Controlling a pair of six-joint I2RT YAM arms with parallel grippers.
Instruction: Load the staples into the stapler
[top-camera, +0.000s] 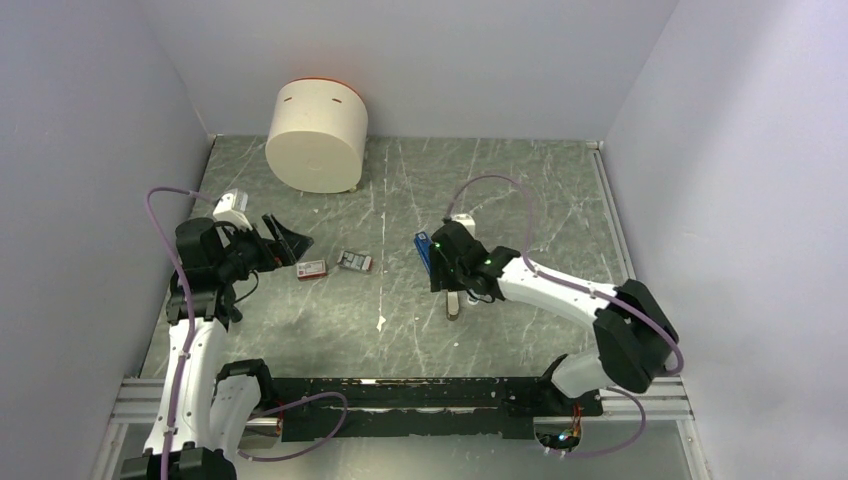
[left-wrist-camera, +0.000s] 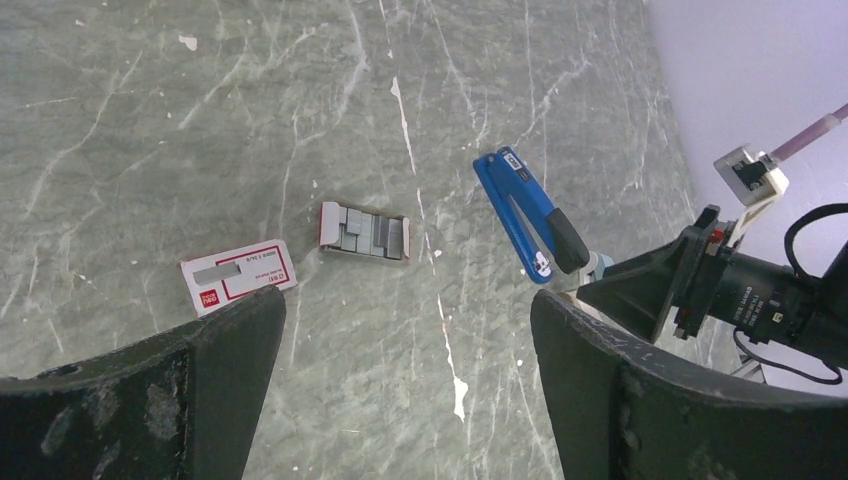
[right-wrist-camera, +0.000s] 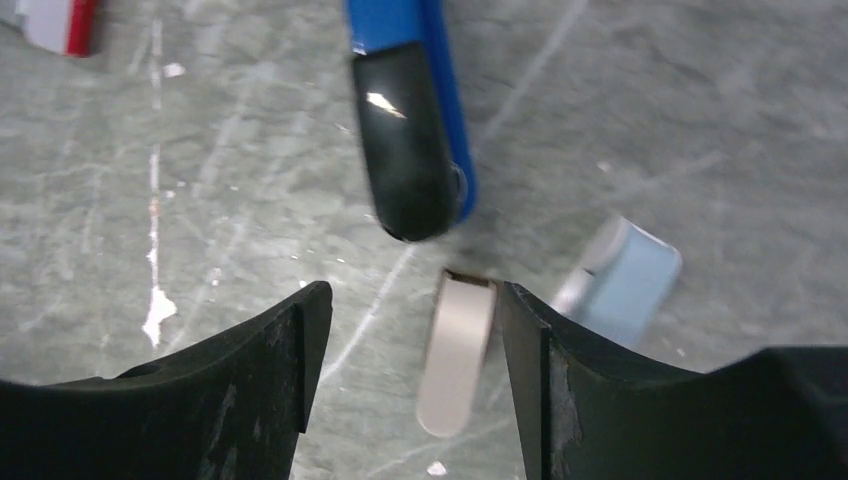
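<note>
The stapler (top-camera: 422, 247), blue with a black top arm, lies mid-table; it also shows in the left wrist view (left-wrist-camera: 523, 213) and the right wrist view (right-wrist-camera: 412, 130). My right gripper (top-camera: 438, 272) is open and empty, its fingertips (right-wrist-camera: 520, 335) just short of the stapler's black end. The red staple box sleeve with a white label (top-camera: 312, 268) (left-wrist-camera: 238, 277) lies left of the open tray of grey staples (top-camera: 354, 261) (left-wrist-camera: 365, 233). My left gripper (top-camera: 296, 245) (left-wrist-camera: 405, 310) is open and empty, hovering just left of the sleeve.
A tan oblong piece (right-wrist-camera: 455, 350) lies between my right fingertips, close to the right one, and a pale-blue piece (right-wrist-camera: 617, 280) lies beside it. A large white cylinder (top-camera: 316, 135) lies at the back left. Grey walls enclose the marbled table (top-camera: 520, 190).
</note>
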